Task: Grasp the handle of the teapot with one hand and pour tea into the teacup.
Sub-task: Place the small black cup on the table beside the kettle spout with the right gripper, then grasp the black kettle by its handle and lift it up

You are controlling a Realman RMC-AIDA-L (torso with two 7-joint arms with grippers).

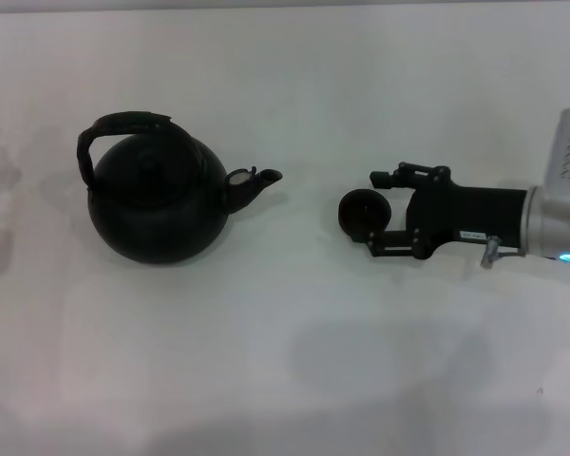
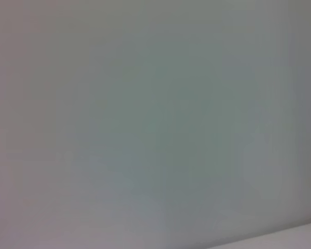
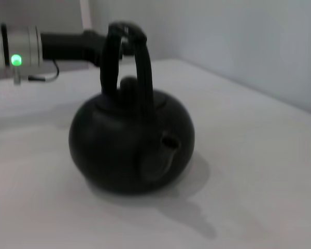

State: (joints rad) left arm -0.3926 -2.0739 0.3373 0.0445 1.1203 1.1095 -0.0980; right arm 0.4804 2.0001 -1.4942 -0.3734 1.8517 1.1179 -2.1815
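The matte black teapot (image 1: 157, 204) stands on the white table at the left of the head view, its spout (image 1: 256, 182) pointing toward the right arm. Its handle (image 1: 123, 123) arches upright over the lid. The teapot also shows in the right wrist view (image 3: 129, 145), with the handle (image 3: 127, 57) upright. The small dark teacup (image 1: 364, 214) sits right of the spout, between the spread fingertips of my right gripper (image 1: 373, 215), which is open. My left gripper (image 3: 90, 45) shows only in the right wrist view, beyond the teapot and partly hidden by the handle.
The white table (image 1: 285, 361) stretches around both objects, with bare surface in front. A pale wall (image 3: 249, 46) stands behind the table. The left wrist view shows only a blank pale surface (image 2: 155, 124).
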